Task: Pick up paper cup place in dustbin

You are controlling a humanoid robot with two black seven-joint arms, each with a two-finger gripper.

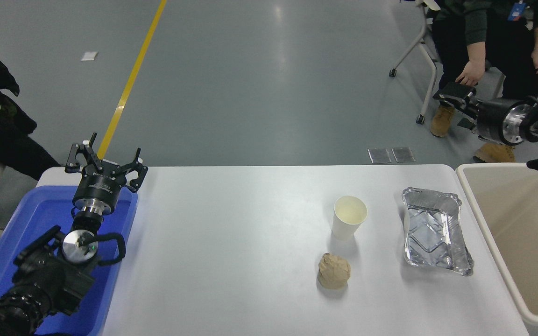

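The white paper cup (349,217) stands upright on the white table (231,242), right of centre, with nothing touching it. The beige dustbin (480,210) sits off the table's right end, its inside bare as far as it shows. My right gripper (456,108) hangs high beyond the table's far right corner, past the bin's back rim. It points left, its fingers are apart and nothing is between them. It is well away from the cup. My left gripper (105,156) is parked open at the lower left.
A crumpled brown paper ball (334,270) lies just in front of the cup. A shiny foil tray (435,231) lies between the cup and the bin. A blue tray (26,224) sits under my left arm. A seated person (488,32) is close behind my right gripper.
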